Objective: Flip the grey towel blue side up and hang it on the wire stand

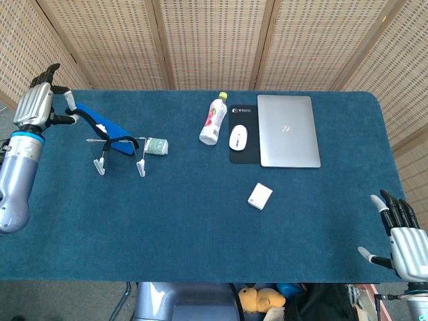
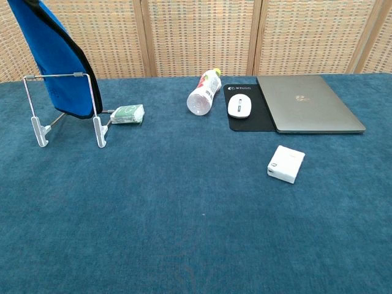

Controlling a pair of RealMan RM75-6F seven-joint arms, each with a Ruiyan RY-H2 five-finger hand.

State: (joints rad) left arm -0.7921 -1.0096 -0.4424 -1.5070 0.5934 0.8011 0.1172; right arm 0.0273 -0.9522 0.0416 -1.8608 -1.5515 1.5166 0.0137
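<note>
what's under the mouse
A black mouse pad lies under the white mouse, beside the laptop. The pad beneath the mouse itself is covered.

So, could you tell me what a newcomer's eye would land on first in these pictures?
Most likely the bright blue towel, held up at the table's far left by the left hand and draped slanting across the wire stand. Next, the cluster at the back: a lying bottle, a white mouse on its black pad, and a closed laptop.
</note>
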